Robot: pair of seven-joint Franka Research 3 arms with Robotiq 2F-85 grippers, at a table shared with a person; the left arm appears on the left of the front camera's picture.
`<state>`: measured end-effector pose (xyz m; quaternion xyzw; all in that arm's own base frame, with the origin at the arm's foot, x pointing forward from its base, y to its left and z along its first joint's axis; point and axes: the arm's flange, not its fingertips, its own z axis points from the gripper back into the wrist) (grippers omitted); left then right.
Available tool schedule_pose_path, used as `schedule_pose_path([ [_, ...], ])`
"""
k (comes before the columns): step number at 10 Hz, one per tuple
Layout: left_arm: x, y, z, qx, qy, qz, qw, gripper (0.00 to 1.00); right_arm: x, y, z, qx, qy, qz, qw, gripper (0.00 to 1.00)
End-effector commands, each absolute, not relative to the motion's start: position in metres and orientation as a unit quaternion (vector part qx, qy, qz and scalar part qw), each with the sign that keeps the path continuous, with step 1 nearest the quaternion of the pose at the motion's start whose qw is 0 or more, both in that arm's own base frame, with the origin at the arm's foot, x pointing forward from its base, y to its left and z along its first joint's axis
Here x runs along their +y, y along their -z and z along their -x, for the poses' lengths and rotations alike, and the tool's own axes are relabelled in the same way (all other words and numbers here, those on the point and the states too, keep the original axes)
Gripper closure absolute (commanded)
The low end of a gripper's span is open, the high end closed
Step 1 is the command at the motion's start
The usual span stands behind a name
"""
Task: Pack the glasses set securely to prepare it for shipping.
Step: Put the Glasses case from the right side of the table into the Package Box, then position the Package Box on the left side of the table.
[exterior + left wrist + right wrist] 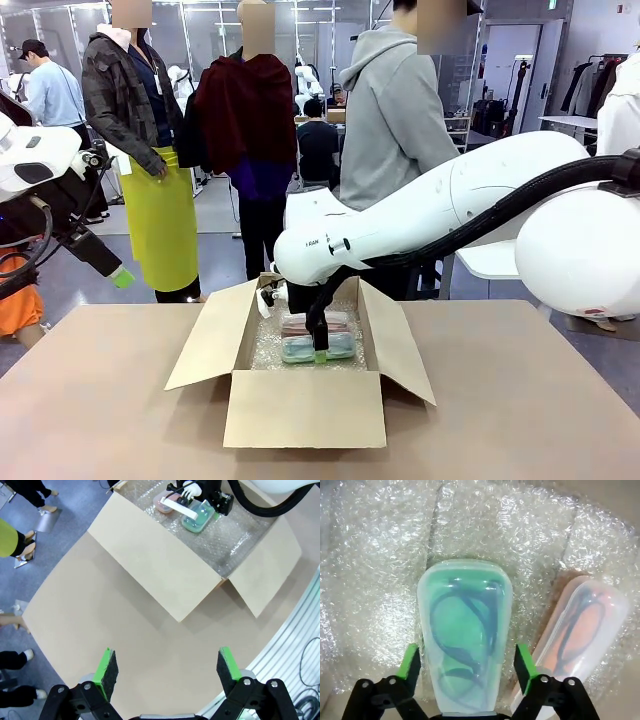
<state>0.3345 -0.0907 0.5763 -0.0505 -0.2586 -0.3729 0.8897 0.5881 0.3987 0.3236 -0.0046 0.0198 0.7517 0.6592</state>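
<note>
Right tool [467, 652] stands open astride the mint-green case [465, 610], not quite touching its sides.

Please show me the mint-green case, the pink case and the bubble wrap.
mint-green case [465, 630], right wrist view, middle of its top.
pink case [582, 625], right wrist view, middle of its top.
bubble wrap [375, 570], right wrist view, bare patch beside the green case.
</note>
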Motion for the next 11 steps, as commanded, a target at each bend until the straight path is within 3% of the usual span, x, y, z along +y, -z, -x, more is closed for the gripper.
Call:
schedule_pose_path([
  [1,-0.090,-0.576,-0.335,-0.269,0.376,0.055,0.885,0.00,0.405,-0.335,-0.581,0.013,-0.742,0.015,0.670,0.00],
  [4,-0.090,-0.576,-0.335,-0.269,0.376,0.055,0.885,0.00,0.404,-0.353,-0.577,0.000,-0.734,0.009,0.679,0.00],
  [11,-0.090,-0.576,-0.335,-0.269,0.376,0.055,0.885,0.00,0.403,-0.340,-0.588,0.007,-0.749,0.008,0.662,0.00],
])
